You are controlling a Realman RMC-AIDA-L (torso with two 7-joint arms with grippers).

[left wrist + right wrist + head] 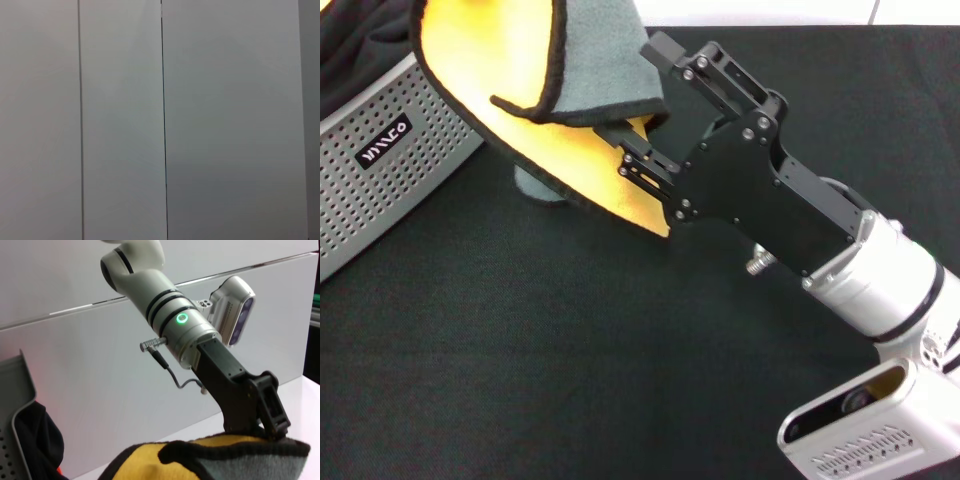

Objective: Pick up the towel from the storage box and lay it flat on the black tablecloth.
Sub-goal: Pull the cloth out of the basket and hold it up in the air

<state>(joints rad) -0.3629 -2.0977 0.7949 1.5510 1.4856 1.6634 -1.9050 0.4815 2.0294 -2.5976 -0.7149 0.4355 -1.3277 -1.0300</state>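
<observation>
Left gripper clamping towel (510, 70) — lifted above black tablecloth (520, 340)

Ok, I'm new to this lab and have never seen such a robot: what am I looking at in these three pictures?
This is a two-armed robot. The head view looks down from a camera on its head. There, the right gripper, black jaws on a white arm, is open at the towel, which is yellow-orange with a grey back. It hangs folded over itself, beside the storage box, the perforated grey bin. Underneath lies the black tablecloth. The right wrist view is a low close-up showing a white arm and a gripper at the towel. The left wrist view shows only pale wall panels, though the left arm is holding the towel.
</observation>
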